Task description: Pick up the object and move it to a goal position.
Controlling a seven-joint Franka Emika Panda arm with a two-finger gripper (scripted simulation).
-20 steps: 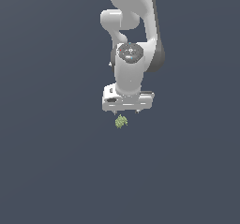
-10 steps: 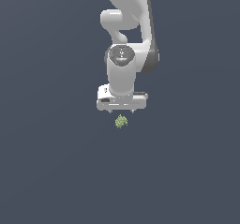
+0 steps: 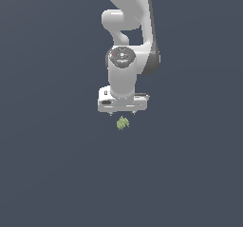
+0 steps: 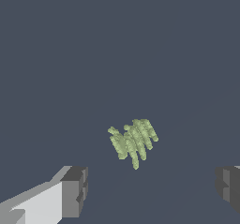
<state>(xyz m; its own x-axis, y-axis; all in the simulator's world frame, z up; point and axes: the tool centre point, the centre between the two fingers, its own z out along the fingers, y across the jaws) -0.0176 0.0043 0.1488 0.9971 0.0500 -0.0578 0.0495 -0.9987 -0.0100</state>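
Mid-frame in the exterior view, the gripper [image 3: 122, 113] hangs just above the object [image 3: 122, 123], jaws spread wide, nothing held. Wrist view: object [image 4: 133, 142] sits ahead of the fingers [image 4: 74, 191]. Grasp, lift, move all left.

Your exterior view stands well back from the arm and faces it head-on, taking in the white links from the upper joints down to the gripper [image 3: 123, 113] against a flat dark grey surface [image 3: 47, 174]. Your wrist view sits on the hand itself and looks out past the two fingertips [image 4: 74, 191], which frame its lower corners with a wide gap between them; it is much nearer the surface than the exterior camera. Both views share the yellow-green object [image 3: 122, 123], small in the exterior view just beyond the fingers, and large in the wrist view [image 4: 133, 141], lying ahead of the fingertips, apart from both.
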